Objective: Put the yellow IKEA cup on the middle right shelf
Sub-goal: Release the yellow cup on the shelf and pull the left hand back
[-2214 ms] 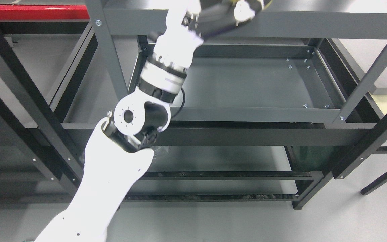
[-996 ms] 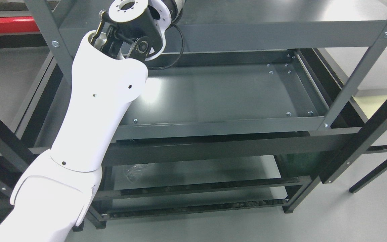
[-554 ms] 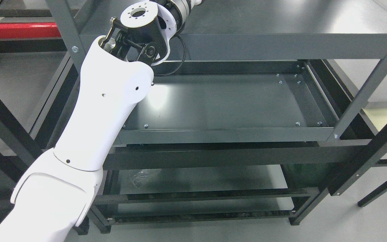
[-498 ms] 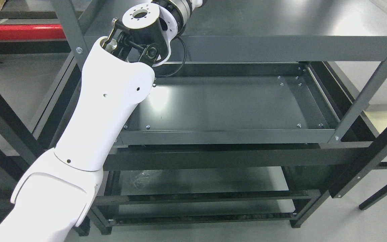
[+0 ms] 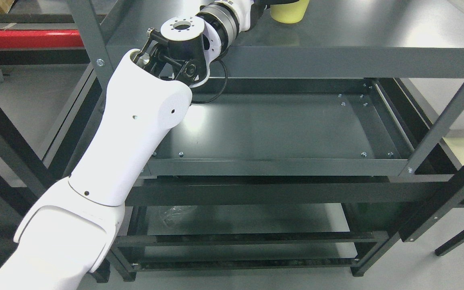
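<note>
The yellow cup [image 5: 289, 12] shows only its lower part at the top edge of the head view. It stands on the dark upper shelf [image 5: 357, 28], which mirrors it. My left arm [image 5: 135, 133] rises from the lower left, and its wrist [image 5: 224, 20] reaches over the shelf's front beam right up to the cup's left side. The hand is mostly cut off by the picture's edge, but it has let go of the cup. Below lies the dark tray-like shelf [image 5: 276, 129] with a raised rim.
Grey posts [image 5: 445, 121] frame the rack at the right. A crumpled clear plastic piece [image 5: 171, 213] lies on the bottom shelf. A red beam [image 5: 26, 38] and another dark rack stand to the left, and a pale surface [image 5: 463, 147] shows at the far right.
The camera has tilted, so the whole rack sits lower in the picture and the yellow cup has come into view at the top. The left arm stays stretched up toward the upper shelf.
</note>
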